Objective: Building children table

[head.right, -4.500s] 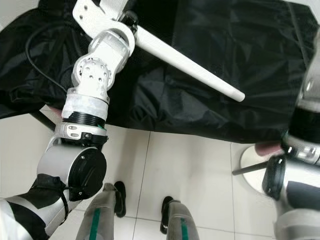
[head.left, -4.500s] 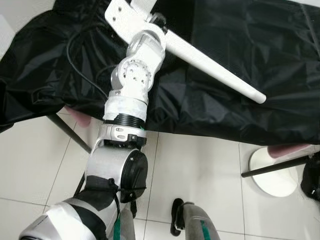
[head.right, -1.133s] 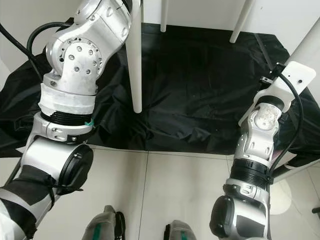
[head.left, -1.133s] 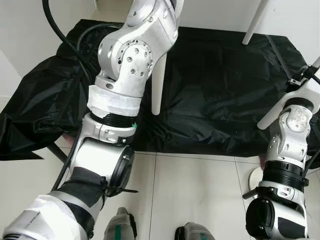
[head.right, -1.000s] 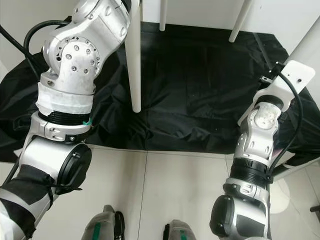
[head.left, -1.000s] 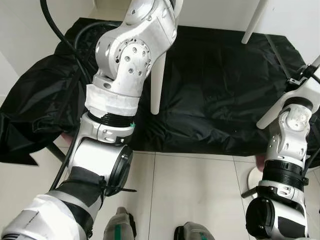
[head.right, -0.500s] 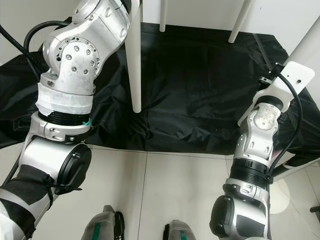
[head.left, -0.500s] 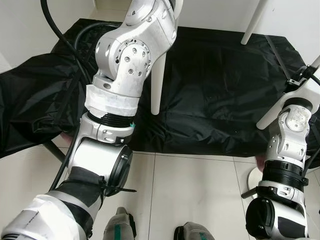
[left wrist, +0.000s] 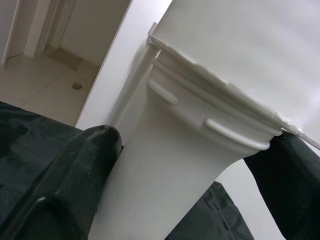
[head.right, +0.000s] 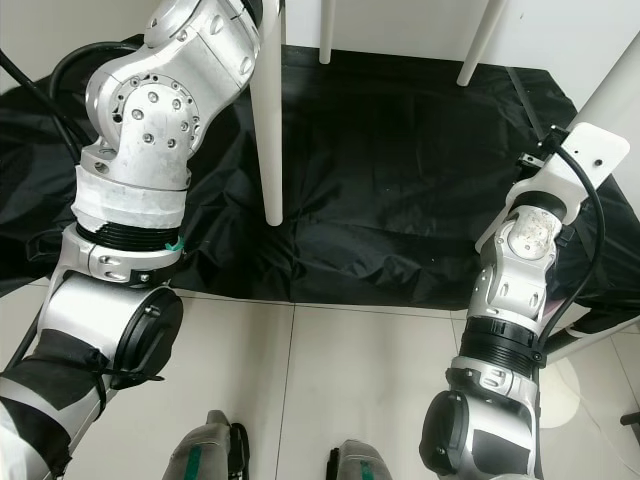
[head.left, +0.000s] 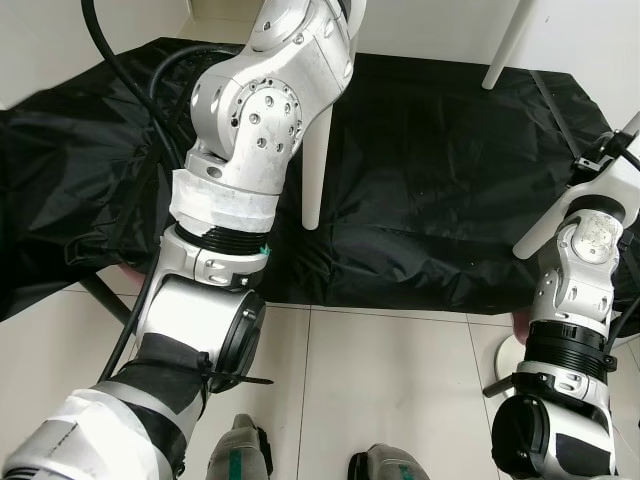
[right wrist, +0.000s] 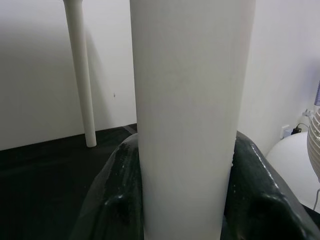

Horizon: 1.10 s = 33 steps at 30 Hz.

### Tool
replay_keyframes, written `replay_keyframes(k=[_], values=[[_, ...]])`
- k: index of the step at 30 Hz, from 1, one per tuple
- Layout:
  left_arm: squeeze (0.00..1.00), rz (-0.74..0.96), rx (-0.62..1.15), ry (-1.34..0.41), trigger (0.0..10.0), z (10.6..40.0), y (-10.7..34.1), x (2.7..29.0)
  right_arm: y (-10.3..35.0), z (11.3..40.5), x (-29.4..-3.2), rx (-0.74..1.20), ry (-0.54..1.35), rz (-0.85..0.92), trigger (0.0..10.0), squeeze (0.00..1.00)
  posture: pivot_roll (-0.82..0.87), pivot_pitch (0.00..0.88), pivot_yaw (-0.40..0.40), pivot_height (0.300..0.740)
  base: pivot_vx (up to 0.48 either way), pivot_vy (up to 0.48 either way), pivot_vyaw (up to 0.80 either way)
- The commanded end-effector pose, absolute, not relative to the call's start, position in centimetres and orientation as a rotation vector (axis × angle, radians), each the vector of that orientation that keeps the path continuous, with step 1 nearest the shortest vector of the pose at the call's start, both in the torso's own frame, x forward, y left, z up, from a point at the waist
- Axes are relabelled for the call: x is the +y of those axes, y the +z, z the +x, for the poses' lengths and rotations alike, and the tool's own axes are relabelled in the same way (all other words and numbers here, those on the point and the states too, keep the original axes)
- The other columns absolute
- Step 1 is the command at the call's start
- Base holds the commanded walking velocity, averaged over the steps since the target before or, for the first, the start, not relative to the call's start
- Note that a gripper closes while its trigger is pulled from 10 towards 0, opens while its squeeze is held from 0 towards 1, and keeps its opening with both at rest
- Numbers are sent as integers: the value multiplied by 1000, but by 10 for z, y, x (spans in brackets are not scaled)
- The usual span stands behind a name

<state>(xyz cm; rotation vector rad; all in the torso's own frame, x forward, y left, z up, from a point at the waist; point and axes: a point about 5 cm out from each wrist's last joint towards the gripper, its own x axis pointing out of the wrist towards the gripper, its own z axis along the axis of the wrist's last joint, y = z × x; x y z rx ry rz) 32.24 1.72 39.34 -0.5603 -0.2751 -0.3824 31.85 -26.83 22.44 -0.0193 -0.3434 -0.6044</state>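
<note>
Legs point down now: I flipped the little white table upright onto the black sheet [head.left: 450, 200]. My left gripper [left wrist: 190, 165] fingers squeeze the near table leg [head.left: 316, 165] by its top; my right gripper [right wrist: 185, 200] hugs another table leg [right wrist: 187, 100]. Nearly built.

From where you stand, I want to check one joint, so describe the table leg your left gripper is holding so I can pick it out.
Start at the black sheet spread over a table. Several white legs stand on it; the table leg is the one beside the raised left arm, its foot resting near the sheet's front edge. Unlike the others, its ribbed collar sits between the left gripper fingers.
</note>
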Motion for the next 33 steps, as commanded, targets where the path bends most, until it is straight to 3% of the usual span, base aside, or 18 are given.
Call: replay_keyframes(k=[1,24,25,29,30,31,32,33], values=[[1000,-490,-396,-822,10000,298,406,-12,201,329,-247,-233,-500,13,10000,0,37,150,53,740,0,0,0],[1000,-490,-396,-822,10000,298,406,-12,201,329,-247,-233,-500,13,10000,0,37,150,53,740,0,0,0],[0,-404,-334,-802,10000,302,392,-15,204,335,-236,-240,-402,20,10000,0,41,0,0,740,0,0,0],[0,-299,-255,-762,10000,308,371,-17,207,344,-221,-247,-260,31,10000,0,40,0,0,740,0,0,0],[0,-299,-256,-763,10000,308,372,-17,208,344,-221,-246,-264,32,10000,816,39,0,0,740,0,0,0],[0,-298,-256,-763,10000,308,372,-17,208,344,-222,-250,-265,40,10000,816,40,0,0,740,0,0,0],[0,-298,-257,-764,10000,308,372,-17,208,343,-223,-252,-267,37,10000,1000,40,0,0,740,0,0,0],[0,-298,-258,-765,10000,308,372,-17,208,343,-223,-254,-264,43,10000,1000,39,0,0,740,0,0,0]])
